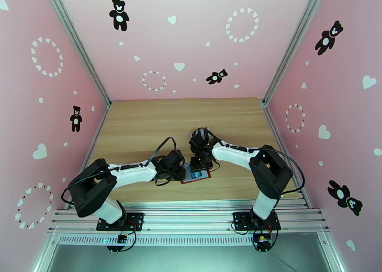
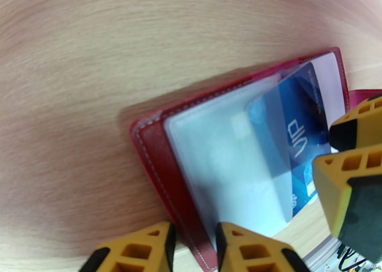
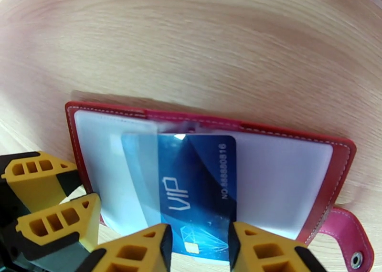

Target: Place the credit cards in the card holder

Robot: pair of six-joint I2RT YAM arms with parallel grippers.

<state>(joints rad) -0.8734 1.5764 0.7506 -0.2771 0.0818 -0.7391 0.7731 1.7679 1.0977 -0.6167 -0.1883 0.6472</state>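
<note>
Stretching beneath both grippers, the table [image 3: 215, 44] is pale wood with a fine, straight grain. The left arm [image 1: 129, 170] and right arm [image 1: 234, 151] each fold at the elbow and reach low and inward, their wrists meeting over the card holder.

The card holder [image 3: 281, 172] lies opened flat just ahead of the right gripper [image 3: 198, 232]. Its dark-red, leather-like cover has white stitching and is lined with frosted plastic sleeves [image 2: 215, 163].

A glossy blue credit card [image 3: 200, 172] marked VIP sits partway under one sleeve. Its free end lies between the right gripper's fingers, which stand apart on either side of it; I cannot tell whether they clamp it.

The left gripper [image 2: 195, 230] straddles the holder's stitched edge with a narrow gap, and I cannot tell whether it has a firm hold. A rounded pink-red snap tab [image 3: 351, 235] pokes out to the right of the right gripper.
</note>
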